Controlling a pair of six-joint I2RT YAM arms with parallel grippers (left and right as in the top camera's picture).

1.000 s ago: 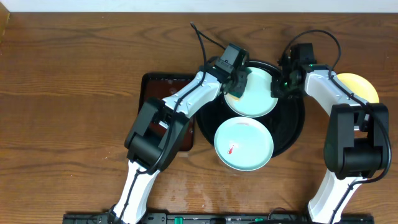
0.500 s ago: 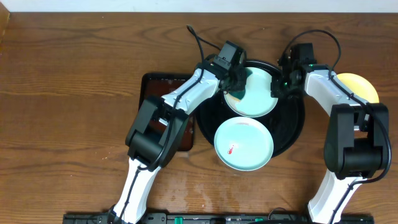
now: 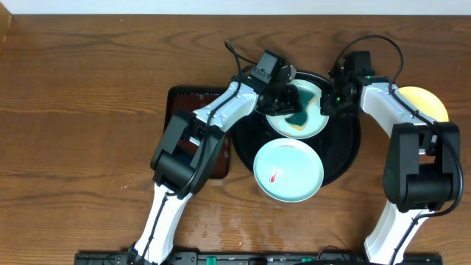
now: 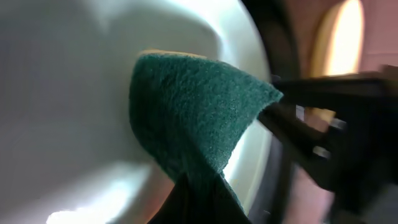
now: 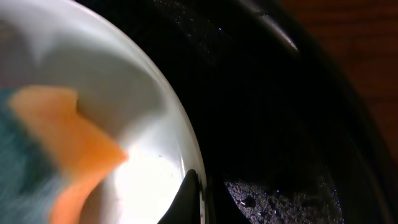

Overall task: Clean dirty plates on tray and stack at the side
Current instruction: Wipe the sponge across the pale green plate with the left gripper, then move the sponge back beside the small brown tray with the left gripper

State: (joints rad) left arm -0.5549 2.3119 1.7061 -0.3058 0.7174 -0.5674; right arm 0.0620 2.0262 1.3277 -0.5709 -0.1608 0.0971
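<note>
On the far plate [image 3: 315, 119], left tool [image 3: 288, 101] tight around sponge [image 3: 299, 119], right tool [image 3: 330, 103] seemingly tight on rim [image 5: 180, 134].

Wooden table [image 3: 88, 132], brown rectangular tray [image 3: 182, 103], green sponge [image 3: 298, 118]

Two mint-white plates [image 3: 312, 94] [image 3: 288, 171] on one round black tray [image 3: 346, 151], one pale yellow plate [image 3: 430, 103] beside it, one brown rectangular tray [image 3: 184, 103], one green sponge [image 3: 298, 119].

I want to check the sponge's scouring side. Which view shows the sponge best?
The left wrist view: the sponge fills the middle of the frame, its green scouring face sharp against the plate. Overhead shows it small, green and yellow. Right wrist shows only a blurred orange and green patch.
</note>
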